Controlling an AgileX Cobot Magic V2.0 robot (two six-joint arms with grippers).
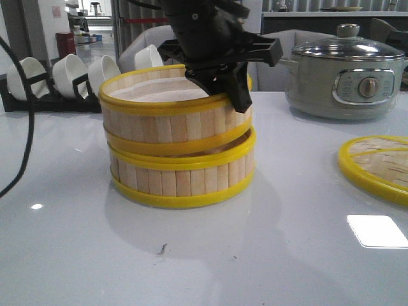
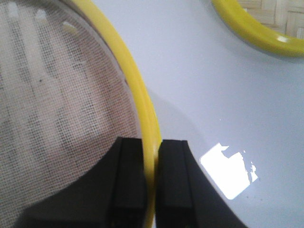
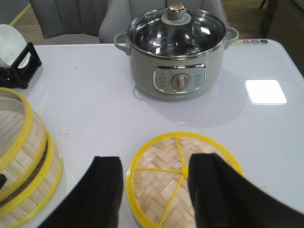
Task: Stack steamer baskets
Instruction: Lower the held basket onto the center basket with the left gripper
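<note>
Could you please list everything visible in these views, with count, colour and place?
Round bamboo-slat steamer baskets with yellow rims: two, stacked, upper tilted on lower, table centre-left.
Flat woven bamboo lid with yellow rim: one, on the table to the right of the stack.
Grey-green electric pot with glass lid: one, back right of the table.
White ceramic bowls: at least four, on edge in a black rack, back left.
Black cable: one, far left.
Glossy white table: one.
Grey chairs: two, behind the table.
Left tool: black, clamped on the upper basket's yellow rim.
Right tool: black, open, above the lid.
</note>
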